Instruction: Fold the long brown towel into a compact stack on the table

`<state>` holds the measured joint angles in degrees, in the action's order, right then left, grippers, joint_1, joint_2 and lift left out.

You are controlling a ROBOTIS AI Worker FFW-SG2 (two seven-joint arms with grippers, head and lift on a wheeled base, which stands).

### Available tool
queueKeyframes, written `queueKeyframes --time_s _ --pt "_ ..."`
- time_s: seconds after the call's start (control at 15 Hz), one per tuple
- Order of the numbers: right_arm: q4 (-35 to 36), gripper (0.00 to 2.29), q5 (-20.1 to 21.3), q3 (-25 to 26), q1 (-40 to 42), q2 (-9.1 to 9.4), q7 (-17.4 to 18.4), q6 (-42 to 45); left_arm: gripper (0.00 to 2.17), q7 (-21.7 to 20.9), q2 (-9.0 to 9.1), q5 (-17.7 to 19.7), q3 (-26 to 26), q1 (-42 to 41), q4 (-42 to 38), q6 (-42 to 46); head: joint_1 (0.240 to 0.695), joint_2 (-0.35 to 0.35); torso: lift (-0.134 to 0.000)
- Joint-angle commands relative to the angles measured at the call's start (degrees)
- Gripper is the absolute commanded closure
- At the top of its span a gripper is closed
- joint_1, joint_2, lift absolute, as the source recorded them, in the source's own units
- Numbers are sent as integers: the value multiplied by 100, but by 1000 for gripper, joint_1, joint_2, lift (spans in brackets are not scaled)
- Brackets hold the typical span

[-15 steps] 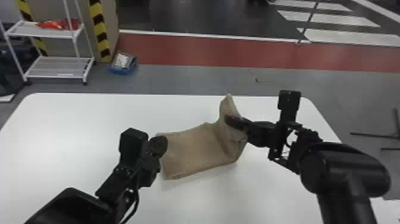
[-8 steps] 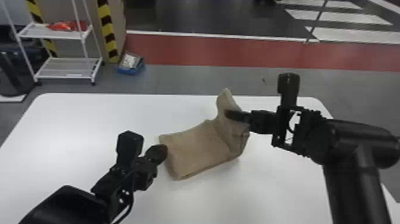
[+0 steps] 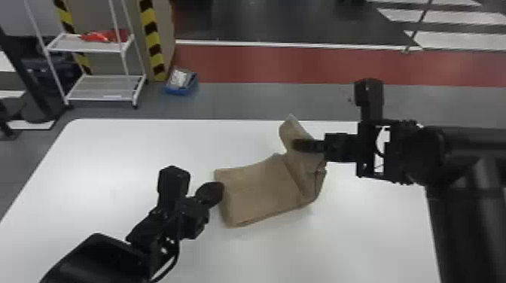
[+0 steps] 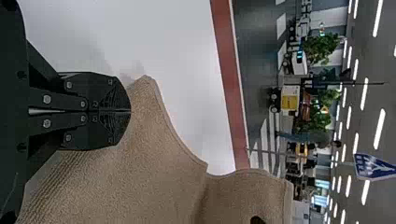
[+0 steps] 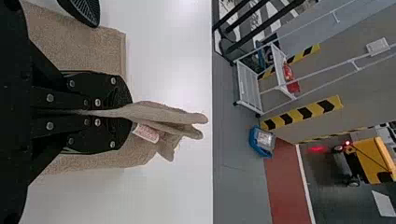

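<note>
The brown towel (image 3: 259, 188) lies folded on the white table, its right end lifted upright. My right gripper (image 3: 297, 145) holds that raised end; in the right wrist view the right gripper (image 5: 130, 112) is shut on the layered cloth, with a white tag beside its fingers. At the towel's left edge rests my left gripper (image 3: 220, 192). In the left wrist view the left gripper (image 4: 130, 111) has its fingertips together, right by a corner of the towel (image 4: 154, 158); whether cloth is pinched between them is not visible.
The white table (image 3: 124, 158) extends around the towel on all sides. Beyond its far edge stand a white shelf rack (image 3: 101, 86) and a blue bin (image 3: 180, 88) on the floor.
My right gripper has shifted slightly, still holding the lifted end. The towel's raised part leans a little differently; the left gripper stays beside the towel's left edge. The head view has turned slightly left.
</note>
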<state>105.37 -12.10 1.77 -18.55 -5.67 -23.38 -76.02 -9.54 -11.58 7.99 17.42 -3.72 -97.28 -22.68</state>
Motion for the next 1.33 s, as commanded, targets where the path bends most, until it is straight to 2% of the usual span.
queueKeyframes --time_s 0.0,0.13,0.27,0.6,0.73,1.0,1.13,1.27 --pt "-17 1318 77 -54 -123 -14 26 -5 1970 -4 -81 80 -46 -270 -318 339 695 -65 -112" --pt "-122 1318 156 -71 -211 -22 26 30 1970 -153 -134 124 -151 -481 -590 567 695 -67 -112" --pt "-210 1318 208 -71 -237 -14 35 83 1970 -346 -151 115 -151 -489 -573 409 695 -72 -112" --pt "-579 1318 226 -62 -395 -22 70 557 1970 -636 -160 63 -90 -287 43 426 695 -86 -112" --pt "-623 1318 226 -62 -395 -22 70 645 1970 -883 -169 238 -160 -287 148 743 695 -86 -112" --pt "-702 1318 208 -264 -413 4 70 715 1970 -883 -169 142 -107 -278 166 673 695 -85 -112" --pt "-702 1318 244 -467 -439 -5 44 786 1970 -751 -107 -166 16 -252 245 497 695 -74 -112" --pt "-702 1318 261 -642 -466 -5 -18 803 1970 -689 -99 -227 95 -226 315 479 695 -64 -112"
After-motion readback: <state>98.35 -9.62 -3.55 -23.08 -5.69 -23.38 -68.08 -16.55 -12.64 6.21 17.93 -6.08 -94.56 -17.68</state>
